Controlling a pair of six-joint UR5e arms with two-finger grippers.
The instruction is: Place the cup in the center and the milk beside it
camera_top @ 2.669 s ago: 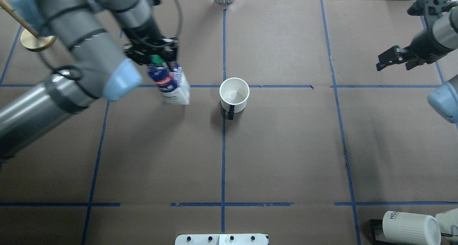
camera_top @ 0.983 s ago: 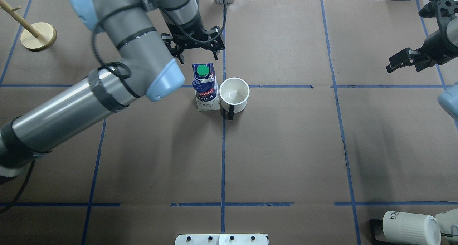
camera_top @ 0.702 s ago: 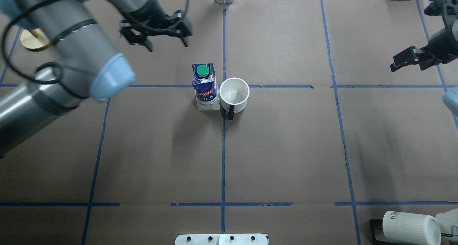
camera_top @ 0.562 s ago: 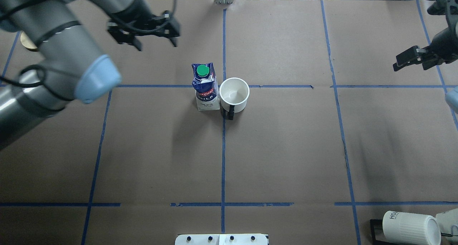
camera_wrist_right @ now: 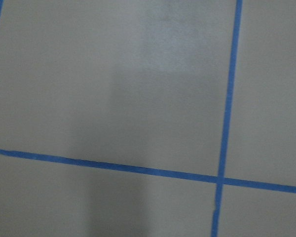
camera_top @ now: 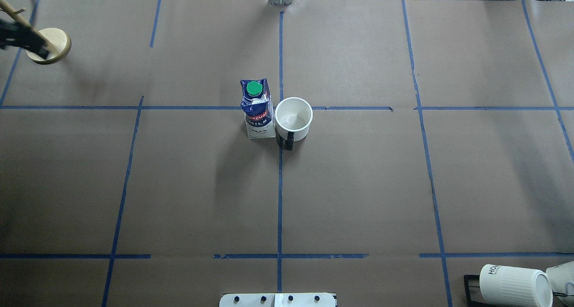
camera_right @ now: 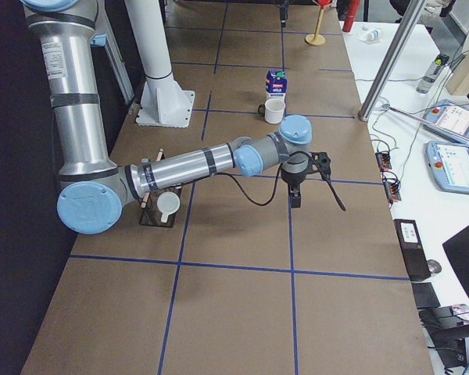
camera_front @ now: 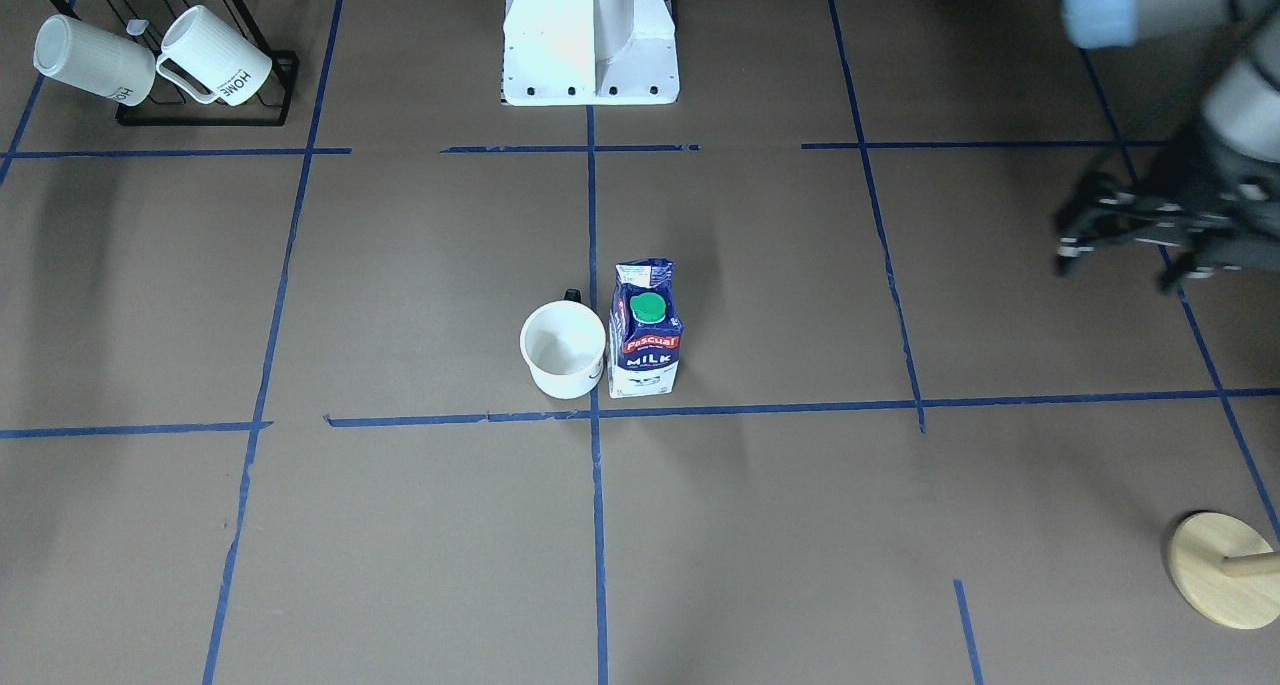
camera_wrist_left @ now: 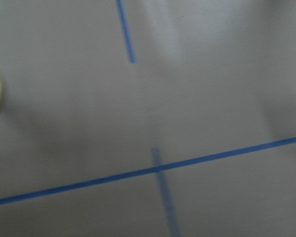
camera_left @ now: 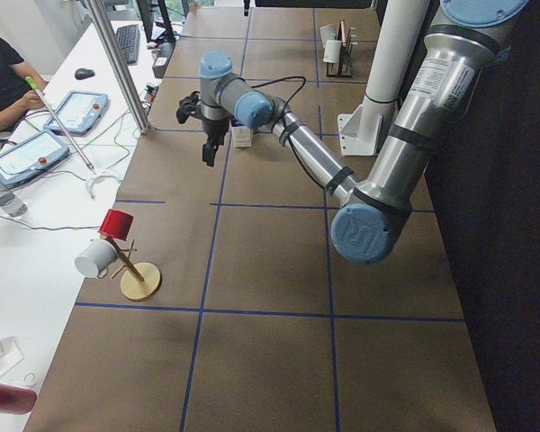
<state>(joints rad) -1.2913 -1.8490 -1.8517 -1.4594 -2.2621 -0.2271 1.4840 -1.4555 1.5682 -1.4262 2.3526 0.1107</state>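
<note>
The white cup (camera_top: 293, 118) stands upright at the center crossing (camera_top: 280, 108) of blue tape lines, its black handle toward the robot. The milk (camera_top: 258, 110), a dark-blue and white carton with a green cap, stands upright right beside the cup on its left. Both also show in the front-facing view, cup (camera_front: 563, 350) and milk (camera_front: 645, 330). My left gripper (camera_front: 1118, 265) is open and empty, far off to the carton's side. My right gripper (camera_right: 295, 194) shows only in the exterior right view, low over bare paper; it is open.
A black rack (camera_front: 200, 117) with two ribbed "HOME" mugs (camera_front: 215, 55) stands by the robot's base (camera_front: 590, 35) on its right side. A wooden peg stand (camera_top: 49, 47) stands at the far left corner. Operators' desks line the far edge.
My left gripper carried the milk next to the cup, let go and swung away to the far left. My right arm has pulled back out of the overhead view.
</note>
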